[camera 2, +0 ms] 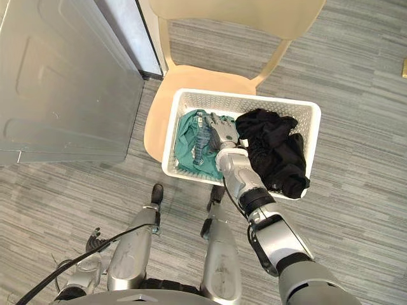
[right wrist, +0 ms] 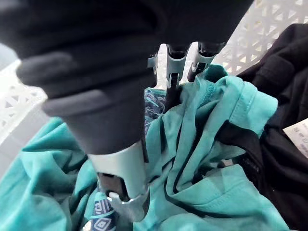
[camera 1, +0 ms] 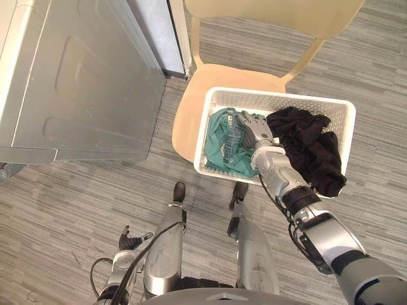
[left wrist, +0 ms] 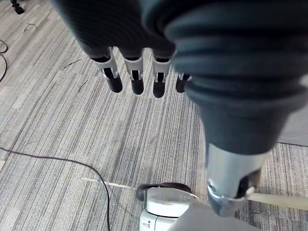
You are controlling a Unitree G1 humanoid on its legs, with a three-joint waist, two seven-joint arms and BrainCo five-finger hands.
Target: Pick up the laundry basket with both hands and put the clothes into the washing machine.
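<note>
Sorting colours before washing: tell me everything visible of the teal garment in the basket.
The teal garment is soft, jersey-like cloth with dark trim lines, crumpled in folds in the left half of the white lattice basket on the pale chair. A blue patterned cloth is bunched in it, black clothes abut its right side, and the right hand is moving at its top.

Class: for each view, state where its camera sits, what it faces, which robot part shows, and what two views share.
Left eye view: head, looking down at the basket on chair; right hand inside.
Right eye view: same, offset.
Left wrist view: left wrist, facing floor; left hand.
Right wrist view: right wrist, facing teal garment; right hand.
Eyes and right wrist share the teal garment.
</note>
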